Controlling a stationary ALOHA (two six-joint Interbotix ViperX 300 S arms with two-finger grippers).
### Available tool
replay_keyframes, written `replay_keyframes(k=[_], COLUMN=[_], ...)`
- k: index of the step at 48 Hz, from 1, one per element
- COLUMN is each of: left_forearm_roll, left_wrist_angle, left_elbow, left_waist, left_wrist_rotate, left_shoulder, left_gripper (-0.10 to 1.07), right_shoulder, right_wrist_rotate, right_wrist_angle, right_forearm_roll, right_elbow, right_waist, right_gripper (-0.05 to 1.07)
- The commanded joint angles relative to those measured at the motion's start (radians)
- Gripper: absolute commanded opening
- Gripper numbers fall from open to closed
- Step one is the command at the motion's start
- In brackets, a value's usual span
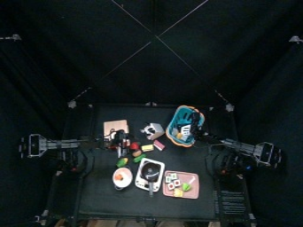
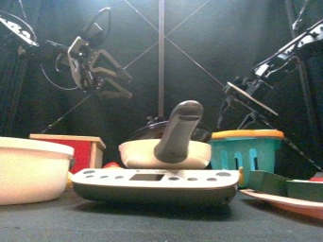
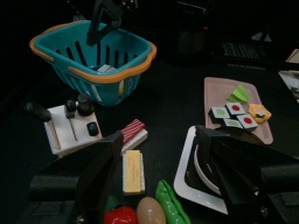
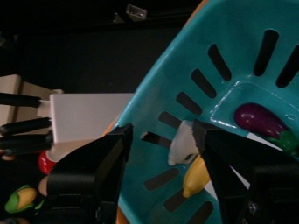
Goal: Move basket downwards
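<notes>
R fingers (image 4: 111,166) spread wide, both over the inside of the basket (image 4: 222,96), not clamped. R gripper (image 1: 199,133) sits at the basket's edge in top view, arm coming in from the right.

L fingers (image 3: 239,166) also apart, nothing between them; L gripper (image 3: 158,179) hangs over the table's left part, by the wooden board.

Basket: teal w/ orange rim, slatted sides, at the table's far right part in top view (image 1: 187,122); in front view it stands right of centre (image 2: 246,149), behind the nearer items. Inside it: a purple item (image 4: 260,118), something yellow (image 4: 197,175), other bits too small to tell.

Also on table: pink tray (image 3: 239,109) w/ sushi pieces (image 3: 233,115), near front right, well apart from basket. Knife block (image 3: 73,127), white w/ black handles, just beside the basket. Red-white striped piece (image 3: 131,133) near it. Front view: white bowl (image 2: 28,168) at left, red box (image 2: 76,149) behind it, scale-like white device (image 2: 154,184) nearest the camera, frying pan w/ grey handle on that.
</notes>
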Motion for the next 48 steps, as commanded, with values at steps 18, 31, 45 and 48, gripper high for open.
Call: replay_keyframes(k=[18,31,45,48], left_forearm_roll=[-0.011,-0.018,-0.020,-0.025], left_wrist_angle=[-0.005,-0.005,-0.003,-0.003], left_elbow=[-0.009,-0.009,-0.009,-0.008], left_waist=[0.006,0.006,0.008,0.008], left_wrist_rotate=[0.002,0.002,0.000,0.002], left_shoulder=[-0.006,-0.006,-0.006,-0.006], left_gripper=[0.99,0.99,0.99,0.99], right_shoulder=[-0.284,-0.275,-0.225,-0.209], right_wrist_rotate=[-0.017,-0.009,-0.008,-0.012], right_wrist_angle=[0.620,0.686,0.397,0.333], right_forearm_roll=[0.229,0.293,0.301,0.296], right_elbow=[-0.014,0.066,0.169,0.179], right_waist=[0.192,0.258,0.107,0.064], right_gripper=[0.90,0.90,0.90,0.90])
